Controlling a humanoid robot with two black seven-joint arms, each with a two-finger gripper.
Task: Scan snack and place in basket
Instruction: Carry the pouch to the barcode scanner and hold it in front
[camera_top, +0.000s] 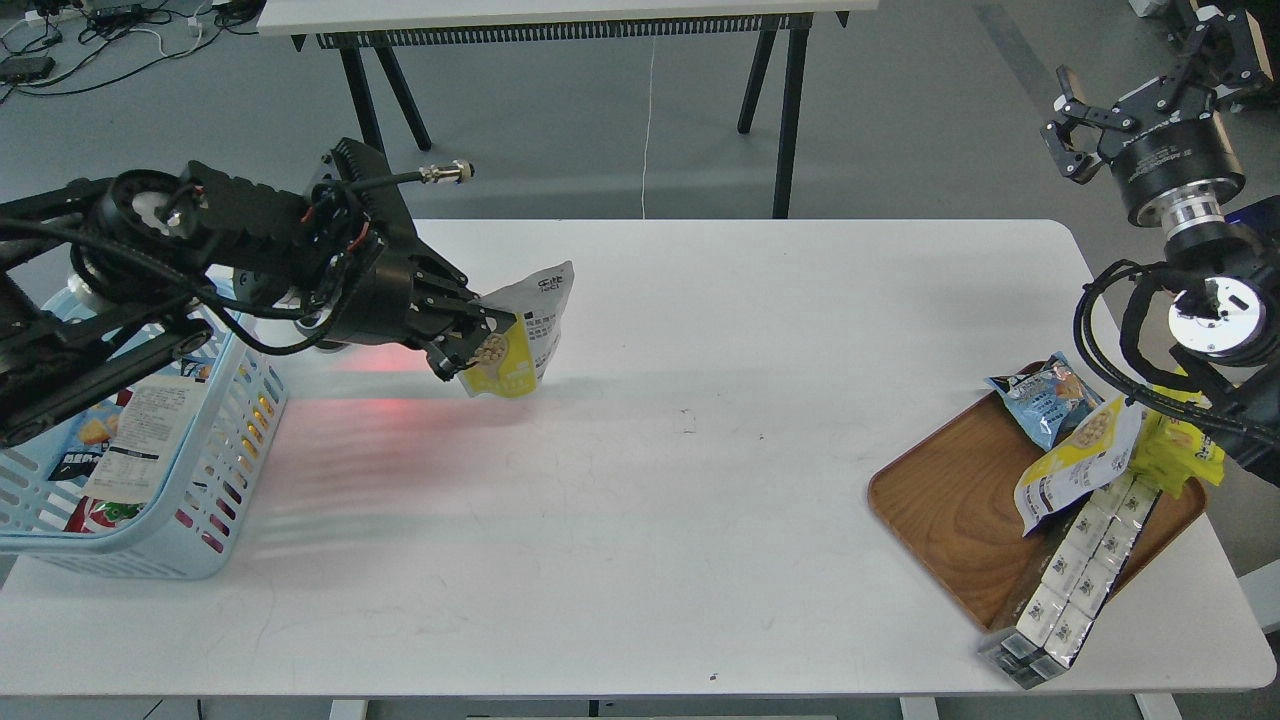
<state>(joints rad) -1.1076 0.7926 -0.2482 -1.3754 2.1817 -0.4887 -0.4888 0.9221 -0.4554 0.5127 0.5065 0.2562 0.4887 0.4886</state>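
Note:
My left gripper (478, 345) is shut on the snack (520, 335), a yellow and white pouch with a round picture of beige balls. It holds the pouch above the white table, left of the middle and to the right of the basket. The light blue basket (225, 460) stands at the table's left edge with several packets inside, partly hidden by my left arm. A red glow lies on the table below the pouch. My right gripper (1075, 125) is raised at the far right, beyond the table, open and empty.
A brown wooden tray (950, 500) at the right front holds a blue packet (1045, 398), a second yellow and white pouch (1080, 460), a bright yellow pack (1180, 455) and a long silver box (1075, 575) overhanging the tray. A second table stands behind.

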